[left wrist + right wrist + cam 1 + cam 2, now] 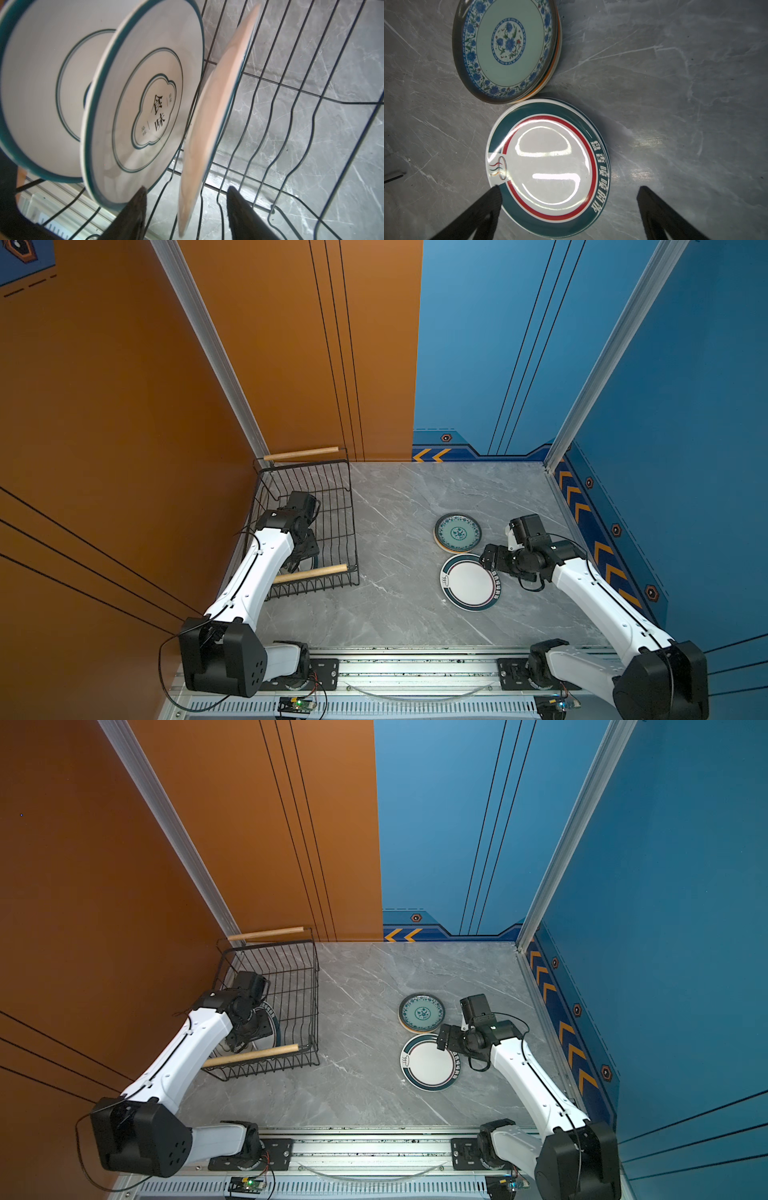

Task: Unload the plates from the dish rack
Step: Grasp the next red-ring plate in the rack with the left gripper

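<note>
Left wrist cam is the one I'm glued to. The left gripper (187, 199) is down inside the dish rack (348, 506) with its jaws roughly half open. The cream plate (214, 116) stands on edge right between the two fingers (137, 207). I can see a gap on both sides of it, so nothing's actually gripped.

Just beside the cream one are two white plates (145, 104) with teal rims, also on edge in the wire slots, leaning a bit, fronts toward the camera. The nearer one has a cloud-shaped emblem with characters in it.

In both top views the rack sits in the back left corner of the grey marble table (395, 506), against the orange wall, with pale wooden handles (311, 573) front and back. The left arm covers most of what's inside.

On the right side two stacks lie flat on the table, well apart from the rack. The small stack (457, 532) has a teal flower-pattern plate on top. Right next to it, nearer the arm bases, is the big stack (469, 583), topped by a white plate with a dark teal rim and a red ring.

Right wrist cam shows the right gripper (569, 193) hanging over that big stack, jaws spread wide, holding nothing. One fingertip is over the plate's rim, the other over bare table.
</note>
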`<action>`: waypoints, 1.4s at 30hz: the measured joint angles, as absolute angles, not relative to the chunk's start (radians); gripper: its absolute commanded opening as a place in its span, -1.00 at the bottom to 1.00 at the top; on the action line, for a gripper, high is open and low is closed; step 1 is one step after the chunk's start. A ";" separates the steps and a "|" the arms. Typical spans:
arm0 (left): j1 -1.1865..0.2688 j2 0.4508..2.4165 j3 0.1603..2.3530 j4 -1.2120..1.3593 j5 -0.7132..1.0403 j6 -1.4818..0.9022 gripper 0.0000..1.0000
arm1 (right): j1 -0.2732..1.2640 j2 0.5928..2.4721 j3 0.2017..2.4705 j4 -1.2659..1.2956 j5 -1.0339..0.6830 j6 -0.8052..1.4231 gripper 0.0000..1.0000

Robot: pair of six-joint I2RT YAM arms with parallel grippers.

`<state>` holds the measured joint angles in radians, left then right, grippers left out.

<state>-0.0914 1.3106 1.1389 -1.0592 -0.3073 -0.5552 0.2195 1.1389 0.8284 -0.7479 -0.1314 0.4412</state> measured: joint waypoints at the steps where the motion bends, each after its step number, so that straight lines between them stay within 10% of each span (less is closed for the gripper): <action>1: -0.092 1.312 1.138 -1.053 -0.308 -0.559 0.12 | 0.220 1.139 0.828 -0.748 -0.134 0.441 1.00; 42: -0.059 1.339 1.090 -0.978 -0.283 -0.508 -0.97 | 0.202 1.032 0.828 -0.750 -0.183 0.445 1.00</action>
